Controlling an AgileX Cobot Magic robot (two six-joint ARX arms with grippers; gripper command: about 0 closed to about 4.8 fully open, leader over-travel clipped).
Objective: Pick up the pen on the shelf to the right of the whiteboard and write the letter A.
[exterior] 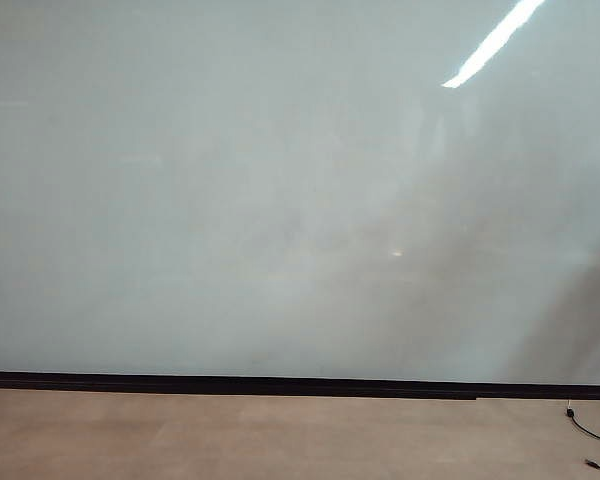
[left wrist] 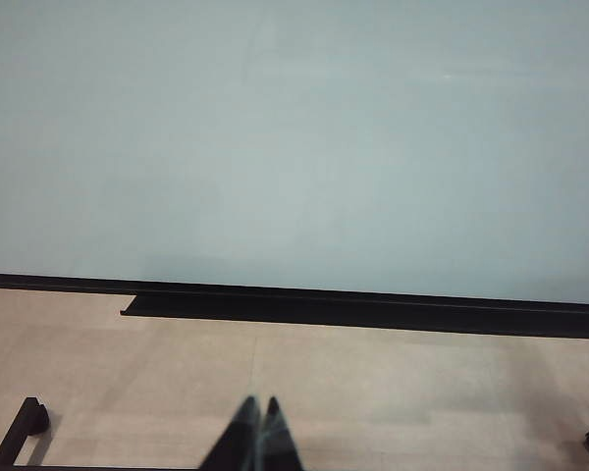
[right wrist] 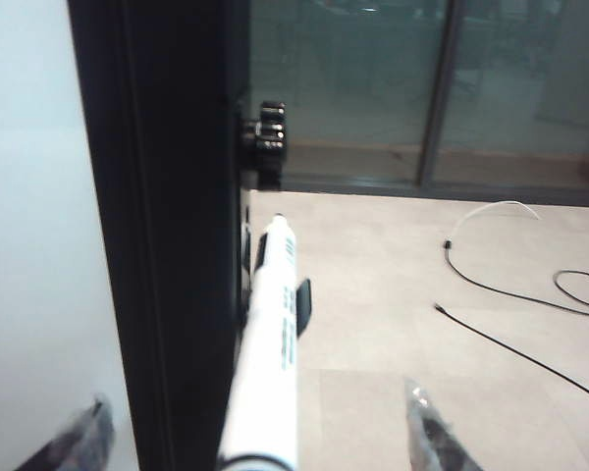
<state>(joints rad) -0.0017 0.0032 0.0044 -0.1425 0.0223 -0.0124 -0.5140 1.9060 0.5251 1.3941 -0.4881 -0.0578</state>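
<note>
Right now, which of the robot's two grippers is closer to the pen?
The right one. The right gripper is open with the pen lying between its fingers, not gripped. The left gripper is shut, facing the whiteboard, with no pen in its view.

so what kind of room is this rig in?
Probably an office or lab room. A large glossy whiteboard fills the view above a tan floor; glass partitions stand beyond its black edge, and loose cables lie on the floor. The right claw is open around the pen.
</note>
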